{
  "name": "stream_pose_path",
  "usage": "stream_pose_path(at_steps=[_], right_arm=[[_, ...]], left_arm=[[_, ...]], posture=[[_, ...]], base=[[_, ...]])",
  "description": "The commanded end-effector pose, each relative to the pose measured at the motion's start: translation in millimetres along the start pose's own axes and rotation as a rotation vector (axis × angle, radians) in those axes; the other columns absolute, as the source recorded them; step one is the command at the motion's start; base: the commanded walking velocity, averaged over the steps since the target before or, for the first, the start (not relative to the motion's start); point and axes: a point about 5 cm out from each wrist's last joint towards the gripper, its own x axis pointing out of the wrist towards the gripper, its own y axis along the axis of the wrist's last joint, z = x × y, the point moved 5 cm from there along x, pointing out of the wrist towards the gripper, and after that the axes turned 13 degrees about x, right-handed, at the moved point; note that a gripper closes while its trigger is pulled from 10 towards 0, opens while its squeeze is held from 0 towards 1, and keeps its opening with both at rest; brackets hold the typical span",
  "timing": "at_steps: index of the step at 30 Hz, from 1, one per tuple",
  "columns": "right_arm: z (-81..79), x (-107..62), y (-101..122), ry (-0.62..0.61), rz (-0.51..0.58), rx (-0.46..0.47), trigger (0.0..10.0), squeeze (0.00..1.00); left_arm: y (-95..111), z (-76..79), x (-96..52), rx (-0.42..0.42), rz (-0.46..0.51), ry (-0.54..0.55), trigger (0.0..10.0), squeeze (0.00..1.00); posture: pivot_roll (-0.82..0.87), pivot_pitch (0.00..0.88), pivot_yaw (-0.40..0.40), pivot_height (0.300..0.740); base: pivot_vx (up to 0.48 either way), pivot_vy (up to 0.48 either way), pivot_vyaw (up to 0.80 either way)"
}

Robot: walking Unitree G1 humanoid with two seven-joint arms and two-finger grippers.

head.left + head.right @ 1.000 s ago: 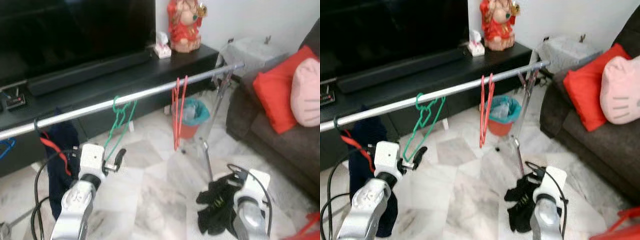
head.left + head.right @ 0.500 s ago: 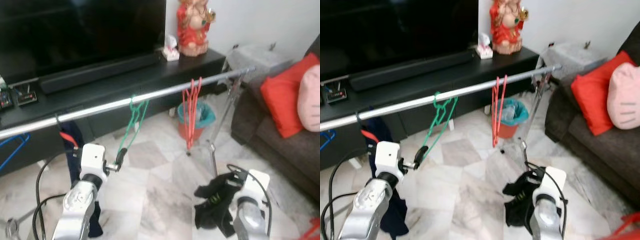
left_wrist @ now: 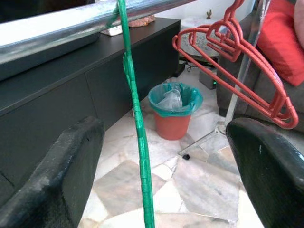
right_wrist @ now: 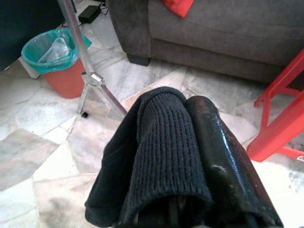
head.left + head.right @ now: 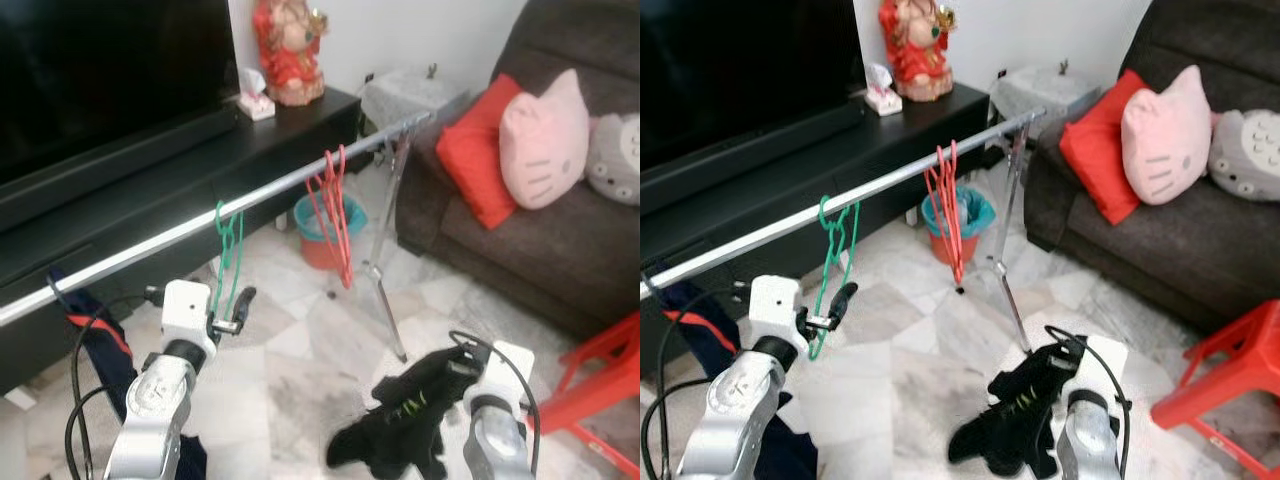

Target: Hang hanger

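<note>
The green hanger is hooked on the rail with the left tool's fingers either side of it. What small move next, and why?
Probably draw the left tool back, away from the green hanger. The hanger's hook already sits over the rail, and in the wrist view the fingers stand apart, clear of it. The right tool holds a black garment, likely next.

Left gripper (image 3: 156,156) agape, right gripper (image 4: 190,156) clamped

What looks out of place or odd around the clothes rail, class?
A dark garment hangs off the rail on a hanger, trailing toward the floor. The green hanger and red hangers hang bare.
</note>
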Motion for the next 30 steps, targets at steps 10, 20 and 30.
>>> stream_pose_path(at_steps=[10,20,30], right_arm=[[-0.4,2.1,9.0,0.002,0.037,-0.007,10.0,0.0],[-1.1,1.5,6.8,0.004,0.031,-0.016,10.0,0.0],[-1.7,1.9,6.9,0.006,0.03,-0.021,10.0,0.0]], left_arm=[[5.3,5.2,1.5,0.016,-0.006,-0.019,10.0,0.0],[2.9,5.5,2.3,0.022,-0.025,-0.027,10.0,0.0],[4.1,5.0,2.9,0.012,-0.023,-0.024,10.0,0.0]], posture=[[-0.07,0.0,0.01,0.74],[-0.07,0.0,0.012,0.74],[-0.07,0.0,0.012,0.74]], base=[[0.0,0.0,0.0],[0.0,0.0,0.0],[0.048,0.0,0.0]])
